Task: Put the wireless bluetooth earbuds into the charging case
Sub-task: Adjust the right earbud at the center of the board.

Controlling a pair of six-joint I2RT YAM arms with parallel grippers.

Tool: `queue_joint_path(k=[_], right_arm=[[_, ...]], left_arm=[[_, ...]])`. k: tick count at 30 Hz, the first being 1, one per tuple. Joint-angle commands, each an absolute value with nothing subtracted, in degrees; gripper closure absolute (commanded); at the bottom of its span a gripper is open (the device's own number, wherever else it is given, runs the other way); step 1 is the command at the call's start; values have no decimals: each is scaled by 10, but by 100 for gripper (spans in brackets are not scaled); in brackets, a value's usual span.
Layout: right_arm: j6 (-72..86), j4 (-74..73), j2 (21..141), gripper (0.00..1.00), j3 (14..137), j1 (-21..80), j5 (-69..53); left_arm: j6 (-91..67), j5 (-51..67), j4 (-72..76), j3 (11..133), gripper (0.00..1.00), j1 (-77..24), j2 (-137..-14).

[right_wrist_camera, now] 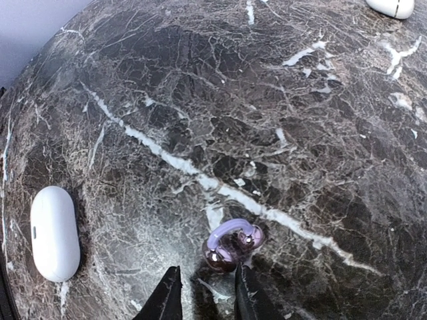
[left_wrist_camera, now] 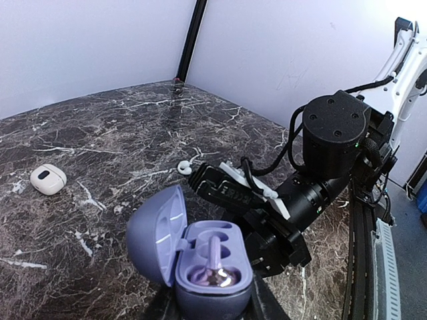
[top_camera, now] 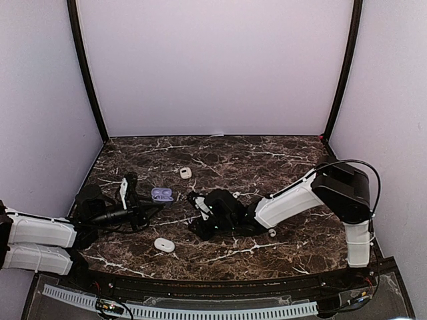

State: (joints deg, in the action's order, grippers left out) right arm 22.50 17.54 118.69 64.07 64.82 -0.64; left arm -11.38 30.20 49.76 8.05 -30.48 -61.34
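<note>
My left gripper (left_wrist_camera: 208,303) is shut on the charging case (left_wrist_camera: 200,257), a purple pebble with its lid swung open to the left. One purple earbud (left_wrist_camera: 215,273) sits in a well of the case. In the top view the case (top_camera: 162,195) hangs low at the table's left-middle. A second purple earbud (right_wrist_camera: 233,243) lies on the marble just ahead of my right gripper (right_wrist_camera: 204,288). That gripper is open, its right fingertip close beside the bud and nothing between the fingers. In the top view the right gripper (top_camera: 197,205) is just right of the case.
A white oval case (right_wrist_camera: 55,232) lies left of the right gripper, also seen near the front (top_camera: 164,245). Another white case (top_camera: 185,173) sits farther back. A small white hooked piece (left_wrist_camera: 185,167) lies on the marble beyond the right gripper's body (left_wrist_camera: 267,213).
</note>
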Motion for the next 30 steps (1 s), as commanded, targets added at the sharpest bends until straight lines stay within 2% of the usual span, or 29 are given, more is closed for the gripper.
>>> queue_joint_path(k=[1,10,23,30], right_arm=[[236,185,1195,73,646,646,-33],[209,213,1153,63,610,639,-13],[145,335,949,56,395,599,45],[139,347,924,52,364,565,10]], left_arm=[[-117,314,504,74,81,-301,-611],[-118,312,503,72,81,-301,-609],[-107,325,518,70,81,-300,-629],[-106,358,572,71,82,-301,-684]])
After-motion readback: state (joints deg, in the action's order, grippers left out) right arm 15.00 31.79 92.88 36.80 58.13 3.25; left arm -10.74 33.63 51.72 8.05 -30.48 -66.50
